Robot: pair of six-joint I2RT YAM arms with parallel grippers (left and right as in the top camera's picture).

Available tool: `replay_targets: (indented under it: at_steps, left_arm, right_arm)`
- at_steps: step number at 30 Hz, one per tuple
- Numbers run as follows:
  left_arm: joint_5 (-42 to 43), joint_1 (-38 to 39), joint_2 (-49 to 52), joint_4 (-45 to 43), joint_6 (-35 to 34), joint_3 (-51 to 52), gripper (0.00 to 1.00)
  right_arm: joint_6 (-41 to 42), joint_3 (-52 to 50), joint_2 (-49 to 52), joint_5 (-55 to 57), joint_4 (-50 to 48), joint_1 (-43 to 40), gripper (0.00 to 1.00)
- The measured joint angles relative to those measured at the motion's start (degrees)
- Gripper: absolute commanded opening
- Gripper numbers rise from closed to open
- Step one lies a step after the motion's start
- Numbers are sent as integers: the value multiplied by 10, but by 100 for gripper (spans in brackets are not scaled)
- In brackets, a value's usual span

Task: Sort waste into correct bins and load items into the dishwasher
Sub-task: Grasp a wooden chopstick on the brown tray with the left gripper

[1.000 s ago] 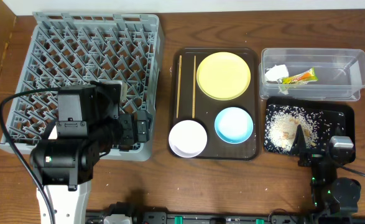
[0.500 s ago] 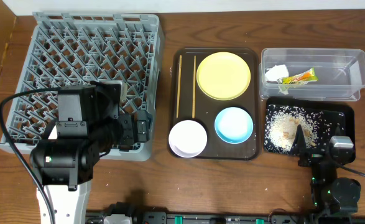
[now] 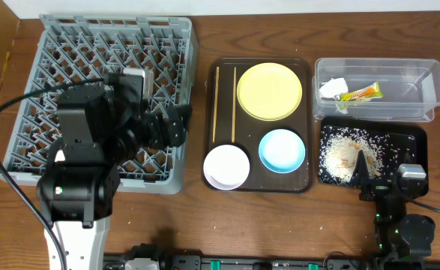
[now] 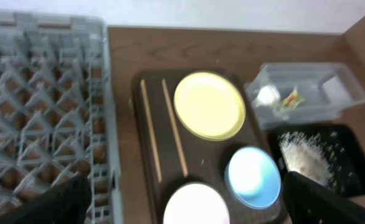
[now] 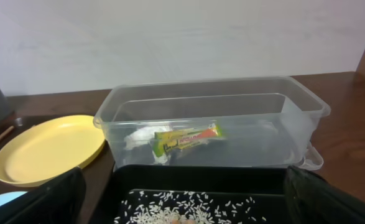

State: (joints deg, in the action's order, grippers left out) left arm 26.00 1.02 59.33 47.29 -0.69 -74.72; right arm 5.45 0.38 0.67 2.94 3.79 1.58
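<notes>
The grey dishwasher rack (image 3: 115, 45) fills the left of the table. My left gripper (image 3: 181, 126) hangs open over its right edge, with nothing between the fingers. In the left wrist view the left gripper (image 4: 185, 190) looks down on the chopsticks (image 4: 175, 127), yellow plate (image 4: 209, 104), light blue bowl (image 4: 252, 177) and white bowl (image 4: 194, 205). My right gripper (image 5: 182, 186) is open and empty at the near end of the black tray (image 5: 201, 177), which holds rice crumbs (image 5: 182, 208). Behind it, the clear tub (image 5: 257, 134) contains the wrapper (image 5: 188, 138) and white paper (image 5: 142, 137).
A dark brown serving tray (image 3: 257, 184) in the middle carries the plate (image 3: 269, 91), both bowls and the chopsticks (image 3: 233, 101). The clear tub (image 3: 411, 90) and black tray (image 3: 407, 142) sit one behind the other at the right. A wall runs behind the table.
My left arm has swung away from me and to the right over the rack, bringing its open gripper closer to the serving tray. The right arm has not moved.
</notes>
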Motion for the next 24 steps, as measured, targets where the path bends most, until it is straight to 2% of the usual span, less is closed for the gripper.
replay_targets:
  at_steps: [3,6,10,14,18,20,24]
  left_arm:
    - [10,29,32,-5,-17,-1,98]
    - [-12,95,101,-6,-26,-4,98]
    - [-79,186,235,-26,-36,-4,98]
    - [-145,233,335,-78,-55,-4,100]
    - [-202,236,403,-138,-78,-4,81]
    - [-221,234,431,-158,-86,-4,77]
    - [-256,234,493,-183,-92,-4,57]
  right_arm:
    - [0,0,0,0,0,0,99]
    - [0,0,0,0,0,0,99]
    - [0,0,0,0,0,0,99]
    - [0,0,0,0,0,0,99]
    - [0,0,0,0,0,0,99]
    - [0,0,0,0,0,0,99]
    - [0,0,0,0,0,0,99]
